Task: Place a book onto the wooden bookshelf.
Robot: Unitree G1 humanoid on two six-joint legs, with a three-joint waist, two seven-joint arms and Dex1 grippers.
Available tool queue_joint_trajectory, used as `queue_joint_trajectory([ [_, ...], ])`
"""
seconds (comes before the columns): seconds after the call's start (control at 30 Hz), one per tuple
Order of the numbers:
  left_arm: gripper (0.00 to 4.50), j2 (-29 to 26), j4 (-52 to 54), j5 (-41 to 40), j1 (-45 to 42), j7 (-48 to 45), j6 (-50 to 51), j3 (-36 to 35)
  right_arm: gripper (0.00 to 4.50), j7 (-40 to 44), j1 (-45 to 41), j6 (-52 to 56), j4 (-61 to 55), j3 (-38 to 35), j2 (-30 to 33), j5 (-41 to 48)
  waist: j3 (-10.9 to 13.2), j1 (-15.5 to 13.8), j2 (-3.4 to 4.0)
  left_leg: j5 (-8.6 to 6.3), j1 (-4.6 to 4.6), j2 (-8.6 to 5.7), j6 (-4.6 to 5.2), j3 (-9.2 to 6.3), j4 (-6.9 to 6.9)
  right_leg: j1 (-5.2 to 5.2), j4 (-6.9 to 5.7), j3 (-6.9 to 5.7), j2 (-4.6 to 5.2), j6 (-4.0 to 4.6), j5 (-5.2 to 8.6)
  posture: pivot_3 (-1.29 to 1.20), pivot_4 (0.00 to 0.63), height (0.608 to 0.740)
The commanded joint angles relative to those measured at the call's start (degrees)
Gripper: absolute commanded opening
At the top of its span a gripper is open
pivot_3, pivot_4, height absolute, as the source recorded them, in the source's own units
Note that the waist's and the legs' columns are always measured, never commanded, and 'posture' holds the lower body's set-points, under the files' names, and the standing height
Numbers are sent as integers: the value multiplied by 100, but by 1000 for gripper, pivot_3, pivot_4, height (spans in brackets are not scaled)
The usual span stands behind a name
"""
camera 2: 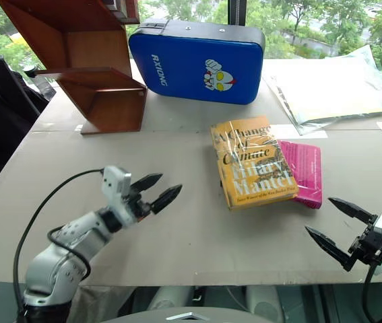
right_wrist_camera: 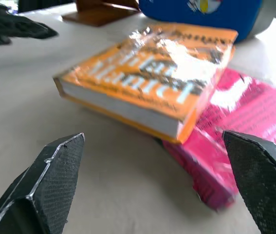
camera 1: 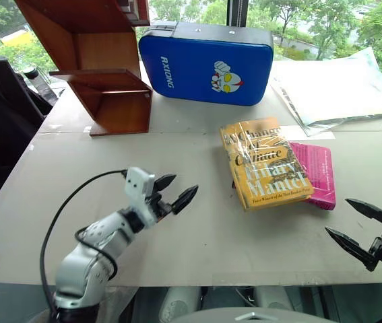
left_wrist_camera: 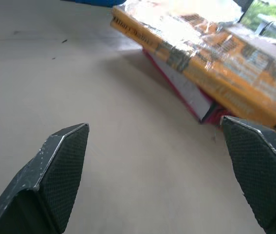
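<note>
books: 2, yellow book (camera 1: 266,163) "Hilary Mantel" atop pink book (camera 1: 316,175) | bookshelf (camera 1: 103,64): 1 | blue case (camera 1: 204,64) "RXIONG": 1 | left pincer (camera 1: 175,190), right pincer (camera 1: 356,225): both agape, empty

You've got open table (camera 1: 197,242) between both grippers and the book (camera 1: 265,163), nothing in the way. The book overlaps a pink book (camera 1: 315,175). The blue case (camera 1: 207,64) sits just beside the bookshelf (camera 1: 106,81).

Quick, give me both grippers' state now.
Left gripper: open, holding nothing.
Right gripper: open, holding nothing.
</note>
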State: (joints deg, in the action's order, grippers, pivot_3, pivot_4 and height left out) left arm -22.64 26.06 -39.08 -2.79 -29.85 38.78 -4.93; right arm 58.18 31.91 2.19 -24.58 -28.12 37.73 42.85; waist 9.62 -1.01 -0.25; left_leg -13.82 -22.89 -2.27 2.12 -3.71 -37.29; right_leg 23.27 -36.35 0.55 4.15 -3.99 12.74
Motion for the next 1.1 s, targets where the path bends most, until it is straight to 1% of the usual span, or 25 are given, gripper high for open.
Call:
queue_joint_trajectory([
  [0.03,4454,249,-279,-725,-701,206,883,87,4500,-224,111,438,-786,-371,52,683,3,0,-10,0,0,0,0,0,-5,0,-3,-1,-1,-1,-1,0,150,740],
  [0.13,4454,627,-838,-1020,-1314,390,1464,212,4500,-231,214,578,-1037,-436,-19,827,6,5,-17,0,0,-1,0,4,-8,-2,-4,3,-4,-2,-1,0,150,740],
  [0.2,4454,926,-1249,-1062,-1597,579,1711,232,4500,-215,256,572,-1055,-444,-89,778,8,11,-22,1,0,-2,0,5,-9,-2,-4,3,-5,-2,-2,0,150,740],
  [0.27,4454,1241,-1533,-1237,-1759,881,1997,68,4500,-192,274,541,-1045,-462,-149,713,10,21,-24,1,0,-2,0,10,-10,-1,-4,8,-6,0,-3,0,150,740],
  [0.33,4454,1747,-2035,-1664,-1996,1287,2316,-255,4500,-234,234,497,-1024,-461,-245,674,11,18,-26,0,1,-2,0,13,-9,-1,-4,13,-6,14,-12,0,150,740],
  [0.4,4454,2066,-2506,-1926,-2206,1549,2584,-509,4500,-243,180,468,-1006,-414,-303,593,16,7,-35,1,0,-2,0,10,-10,-1,-4,10,-5,9,-9,0,150,740],
  [0.63,4454,2560,-3916,-2582,-2845,2290,3082,-1489,4500,-91,75,423,-818,-499,-350,487,18,8,-39,1,2,-3,0,12,-14,-1,-9,10,-8,7,-8,0,150,740],
  [0.83,4454,2664,-4499,-2847,-3227,2503,3233,-1890,4500,-68,143,370,-883,-458,-461,369,18,7,-39,1,2,-4,-1,14,-14,-1,-9,13,-6,17,-15,0,150,740],
  [0.97,3364,2698,-4652,-2940,-3319,2544,3335,-2006,4500,-66,162,345,-909,-440,-527,297,18,3,-38,1,2,-5,-2,13,-14,-1,-10,13,-6,18,-15,0,150,740],
  [1.0,2792,2705,-4661,-2978,-3333,2557,3348,-2038,4500,-66,162,342,-915,-440,-535,285,18,3,-39,1,2,-5,-2,14,-14,-1,-11,14,-6,18,-15,0,150,740],
  [1.03,2434,2719,-4660,-3031,-3347,2587,3359,-2081,4500,-66,154,345,-912,-442,-535,280,18,2,-38,2,3,-5,-2,14,-14,-1,-11,14,-6,18,-16,0,150,740],
  [1.1,1470,2730,-4653,-3131,-3358,2640,3378,-2155,4500,-66,137,346,-906,-438,-533,265,18,3,-38,2,3,-5,-3,14,-14,-1,-11,14,-5,19,-16,0,150,740],
])
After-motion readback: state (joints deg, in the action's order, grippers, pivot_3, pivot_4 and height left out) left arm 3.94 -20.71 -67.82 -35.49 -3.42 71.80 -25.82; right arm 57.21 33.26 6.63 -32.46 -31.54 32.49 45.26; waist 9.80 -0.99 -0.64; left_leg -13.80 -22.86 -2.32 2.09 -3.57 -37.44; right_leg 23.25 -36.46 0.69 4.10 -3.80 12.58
